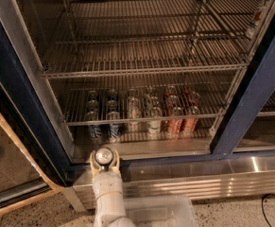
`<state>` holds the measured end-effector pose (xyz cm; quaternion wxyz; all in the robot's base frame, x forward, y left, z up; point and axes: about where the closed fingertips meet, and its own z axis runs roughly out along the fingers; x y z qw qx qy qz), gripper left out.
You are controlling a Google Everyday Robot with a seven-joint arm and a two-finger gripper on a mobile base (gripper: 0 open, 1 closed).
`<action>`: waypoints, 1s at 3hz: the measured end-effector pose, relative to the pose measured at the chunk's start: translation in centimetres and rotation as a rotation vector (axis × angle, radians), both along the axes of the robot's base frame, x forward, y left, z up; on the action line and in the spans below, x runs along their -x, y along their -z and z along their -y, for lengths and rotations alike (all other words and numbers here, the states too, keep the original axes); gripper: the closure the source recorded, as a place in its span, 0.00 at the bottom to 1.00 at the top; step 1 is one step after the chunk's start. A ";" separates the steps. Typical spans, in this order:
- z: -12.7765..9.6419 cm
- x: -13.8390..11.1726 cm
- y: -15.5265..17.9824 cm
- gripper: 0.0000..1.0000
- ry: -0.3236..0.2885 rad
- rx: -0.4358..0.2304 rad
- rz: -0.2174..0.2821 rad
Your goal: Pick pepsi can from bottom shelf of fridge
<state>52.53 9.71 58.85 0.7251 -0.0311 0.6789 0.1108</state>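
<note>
My gripper [104, 161] is at the front lip of the fridge [250, 103], low and left of centre, on its cream arm that comes up from the bottom edge. It is shut on a pepsi can [104, 155], of which only the round silver top shows between the fingers. The can is held just in front of the bottom shelf [170, 148], over its pale steel front strip. Two rows of blue cans [113, 130] stand behind it at the left end of that shelf.
White-and-green cans [154, 125] and red cans [175, 125] stand in rows on the bottom shelf. Bare wire racks [146, 56] are above. The ribbed steel base panel [203, 179] is below, the glass door [9, 174] stands open at left, and a translucent bin [160, 211] is beside my arm.
</note>
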 end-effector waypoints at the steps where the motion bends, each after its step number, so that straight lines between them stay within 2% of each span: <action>1: 1.1 2.4 -1.5 1.00 0.006 -0.011 0.048; 3: 2.7 7.8 -5.2 1.00 -0.100 -0.125 0.167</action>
